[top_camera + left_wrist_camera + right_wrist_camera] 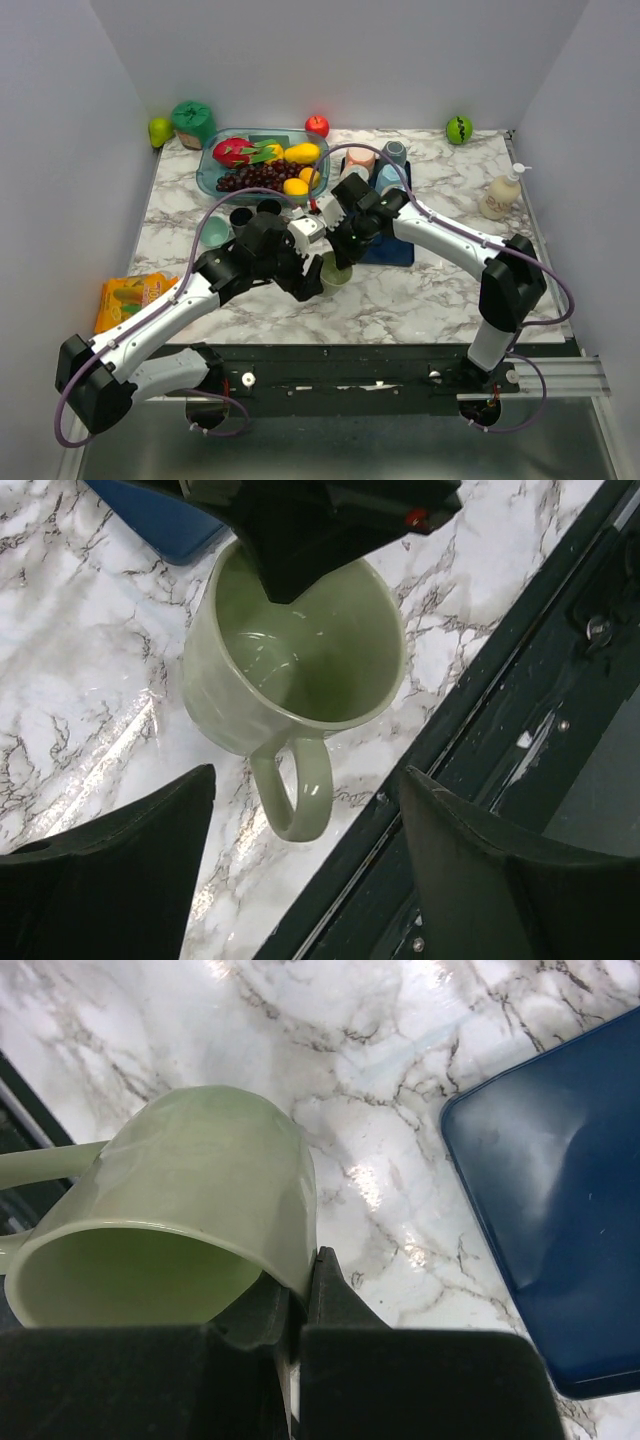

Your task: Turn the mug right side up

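Bare marble table lies open right of the green mug. A blue tray sits just behind it; the left gripper crowds its left side, and the right gripper clamps its rim.

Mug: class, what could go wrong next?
The right gripper pinches only the rim of the mug, so it may slip or swing.
The mug is close to the table's near edge; a fumble could send it off.
The open left gripper flanks the handle and might knock it.

No writing, label or number is legible on anything here.
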Action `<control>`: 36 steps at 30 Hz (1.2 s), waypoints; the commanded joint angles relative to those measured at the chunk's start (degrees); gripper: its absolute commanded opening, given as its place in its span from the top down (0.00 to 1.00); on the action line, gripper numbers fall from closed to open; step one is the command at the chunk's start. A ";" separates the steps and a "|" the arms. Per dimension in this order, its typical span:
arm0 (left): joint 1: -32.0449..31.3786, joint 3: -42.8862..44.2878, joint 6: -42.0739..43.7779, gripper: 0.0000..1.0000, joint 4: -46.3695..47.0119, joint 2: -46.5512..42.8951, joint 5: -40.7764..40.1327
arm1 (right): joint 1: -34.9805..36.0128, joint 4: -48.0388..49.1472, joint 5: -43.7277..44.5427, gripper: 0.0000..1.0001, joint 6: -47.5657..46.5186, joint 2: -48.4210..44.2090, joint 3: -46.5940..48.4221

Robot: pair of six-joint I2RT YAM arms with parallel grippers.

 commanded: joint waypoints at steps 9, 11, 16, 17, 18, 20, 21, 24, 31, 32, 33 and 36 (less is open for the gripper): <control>-5.76 4.58 4.16 0.54 -2.15 5.23 -9.35 | 0.31 -2.24 -7.54 0.99 -2.44 -4.40 3.90; -6.90 5.19 4.25 0.69 -2.15 6.02 -12.68 | 0.31 -1.97 -7.28 0.99 -2.00 -4.31 3.81; -7.70 4.32 3.11 1.00 0.31 5.67 -19.80 | 0.31 -0.74 -4.12 0.99 1.68 -3.26 3.73; -7.79 3.45 2.24 1.00 1.62 5.06 -21.13 | 0.23 -0.13 -3.33 0.86 2.65 -3.17 3.55; -7.79 3.00 1.97 1.00 2.16 4.79 -23.31 | 0.23 1.18 -2.54 0.81 4.57 -3.08 3.29; -7.79 1.60 1.00 1.00 3.82 3.57 -25.43 | 0.23 2.42 -2.19 0.54 5.82 -3.25 2.50; -7.79 1.16 0.82 1.00 4.44 3.04 -26.14 | 0.23 4.17 -1.57 0.48 8.26 -3.86 2.23; -7.79 -0.51 -0.23 1.00 6.11 1.37 -29.30 | 0.14 6.55 1.58 0.39 11.34 -4.92 1.44; -7.70 -2.98 -4.53 1.00 9.27 0.92 -36.86 | -1.70 8.67 18.43 0.34 20.84 -8.96 -0.05; -7.70 -3.41 -5.15 1.00 10.85 1.44 -39.13 | -2.23 8.75 19.95 0.33 22.16 -10.10 -0.49; -7.79 -3.59 -6.11 1.00 11.47 2.06 -40.55 | -2.67 8.67 21.53 0.33 25.04 -10.72 -1.10; -7.35 -3.51 -9.72 1.00 14.98 5.48 -43.45 | -5.30 8.67 25.15 0.33 29.53 -13.27 -4.00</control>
